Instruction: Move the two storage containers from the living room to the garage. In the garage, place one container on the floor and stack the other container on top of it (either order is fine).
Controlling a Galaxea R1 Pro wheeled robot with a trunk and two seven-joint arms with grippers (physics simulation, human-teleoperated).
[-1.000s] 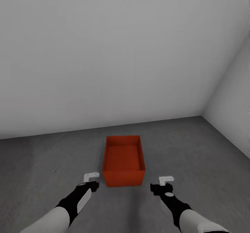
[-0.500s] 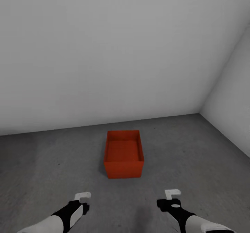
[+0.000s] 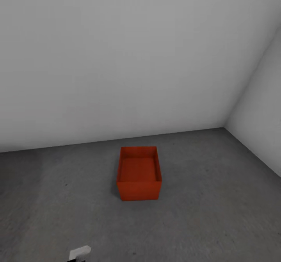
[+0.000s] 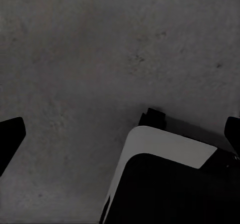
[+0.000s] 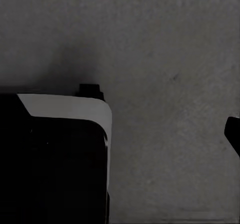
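Head view: both arms drawn back since a second ago, just a white tip of the left tool left at the near edge; open orange-red rectangular storage container standing empty on the dark grey speckled floor, near the far white wall. First bin delivered, judging by that; second yet to fetch. Left wrist view: dark fingers wide apart, holding nothing, the robot's own white-and-black body below. Right wrist view: tool state impossible to tell.

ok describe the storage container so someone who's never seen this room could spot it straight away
Start at the corner where the two plain white-grey walls meet, then look down and left across the dark grey speckled floor. Standing alone there, a little out from the back wall, is the storage container: an open, lidless orange-red rectangular bin, empty inside, the one bright colour in a grey room.
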